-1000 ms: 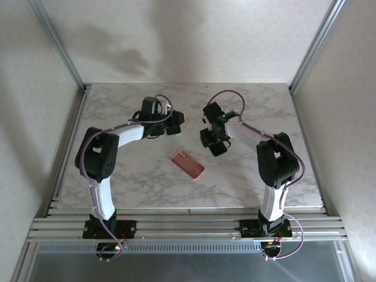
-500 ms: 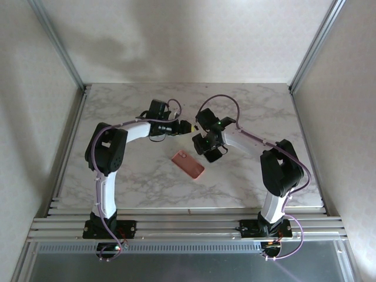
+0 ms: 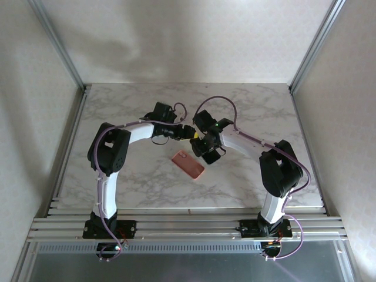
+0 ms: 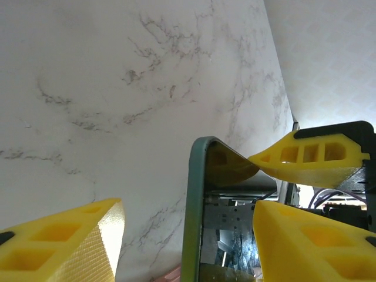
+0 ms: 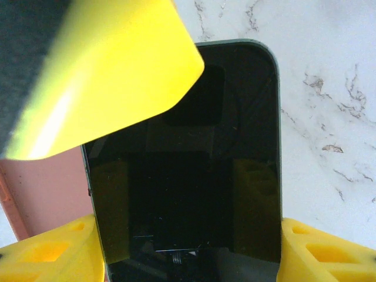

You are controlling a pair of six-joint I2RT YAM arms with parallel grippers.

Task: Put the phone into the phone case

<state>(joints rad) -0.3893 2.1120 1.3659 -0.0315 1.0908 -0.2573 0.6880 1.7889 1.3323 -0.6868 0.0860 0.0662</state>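
Phone. Sits clamped by its two long edges between the yellow fingers of the right gripper, dark glass turned toward the right wrist camera, thin green rim running around it. Mirrors both of those yellow pads faintly in the screen. Stands edge-on in the left wrist view, as a narrow green line rising from the bottom of the frame.

Left gripper: straddles the phone's free end with jaws apart. Leaves a clear strip of marble showing between one finger and the back of the phone. Brings the other finger in close on the glass side, where it covers the upper left corner of the screen in the right wrist view. Cannot tell whether that finger touches the glass.

From above: both grippers tip to tip over the middle of the table, left arm reaching in from the left, right arm from the right.

Phone case: pink, flat on the marble, lying at a slant just toward the near edge from the meeting point of the grippers. Appears as a pink patch behind the phone's lower left corner in the right wrist view. Holds nothing.
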